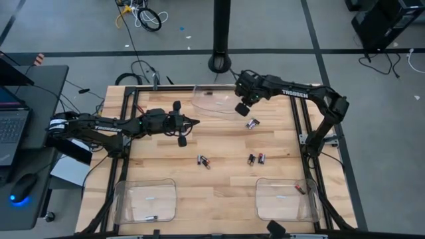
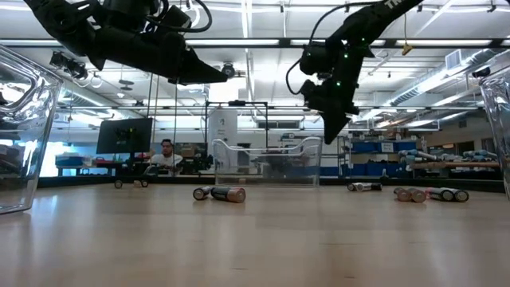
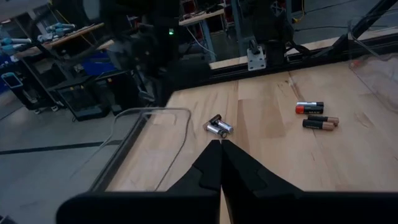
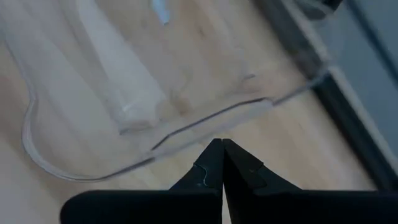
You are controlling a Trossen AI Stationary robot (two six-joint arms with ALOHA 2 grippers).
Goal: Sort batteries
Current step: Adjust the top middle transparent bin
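Note:
Loose batteries lie on their sides on the wooden table: a pair [image 1: 252, 123] near the far bin, some at mid-table, four more [image 1: 256, 159] to the right of those. The left wrist view shows the silvery pair [image 3: 219, 126] and four other cells [image 3: 320, 122] beyond my fingers. One cell [image 1: 151, 217] lies in the near-left bin, another [image 1: 300, 189] in the near-right bin. My left gripper [image 1: 194, 121] [image 3: 220, 144] hovers shut, left of centre. My right gripper [image 1: 242, 107] [image 4: 222, 144] is shut above the far bin's near rim [image 4: 205, 118], holding nothing.
Three clear plastic bins stand on the table: one at the far edge [image 1: 216, 99], one at the near left [image 1: 143, 199], one at the near right [image 1: 285, 199]. A black frame [image 1: 300, 126] runs round the table. A person sits in the room behind [image 2: 165, 155].

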